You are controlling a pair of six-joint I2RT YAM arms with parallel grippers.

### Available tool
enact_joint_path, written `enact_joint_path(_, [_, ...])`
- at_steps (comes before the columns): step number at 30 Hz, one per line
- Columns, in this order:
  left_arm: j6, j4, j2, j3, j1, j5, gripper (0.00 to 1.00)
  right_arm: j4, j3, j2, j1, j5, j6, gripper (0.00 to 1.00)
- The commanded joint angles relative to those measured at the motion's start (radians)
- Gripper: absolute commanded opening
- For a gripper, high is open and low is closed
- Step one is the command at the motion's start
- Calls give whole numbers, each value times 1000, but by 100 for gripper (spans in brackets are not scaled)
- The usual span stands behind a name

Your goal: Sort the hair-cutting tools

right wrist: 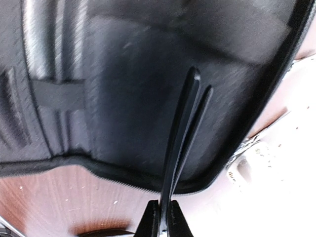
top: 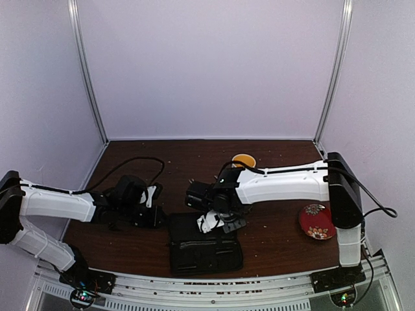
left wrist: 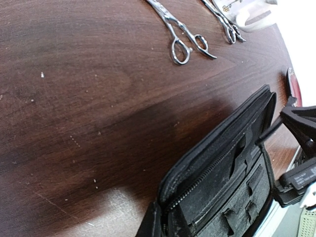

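Note:
A black case (top: 204, 245) lies open at the table's near middle. My left gripper (left wrist: 165, 218) is shut on the zipper rim of the case (left wrist: 217, 163), at its left edge. My right gripper (right wrist: 165, 213) is shut on a thin black clip (right wrist: 185, 128), which points down over the case's dark inside (right wrist: 123, 89). In the left wrist view that clip (left wrist: 270, 131) hangs at the case's far side. Two silver scissors lie flat on the wood beyond the case, one (left wrist: 181, 42) nearer and the other (left wrist: 226, 22) next to the mug. A second clip does not show.
A white mug (left wrist: 253, 14) stands behind the right arm; from above it shows as a mug (top: 244, 160) with an orange inside. A red floral plate (top: 316, 220) sits at the right. Dark wooden table (top: 130, 246), white walls on three sides.

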Motion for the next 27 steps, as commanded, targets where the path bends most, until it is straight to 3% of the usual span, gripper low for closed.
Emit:
enact_joint_path(1, [13, 35, -23, 34, -6, 32, 0, -29, 73, 56, -3, 72, 35, 0])
enact_joint_path(11, [17, 38, -31, 29, -6, 39, 0, -88, 180, 137, -4, 111, 54, 0])
enact_joint_path(21, [21, 40, -38, 17, -7, 29, 0, -65, 88, 98, -16, 118, 52, 0])
enact_joint_path(27, [20, 64, -29, 24, -6, 50, 0, -57, 143, 140, -14, 76, 46, 0])
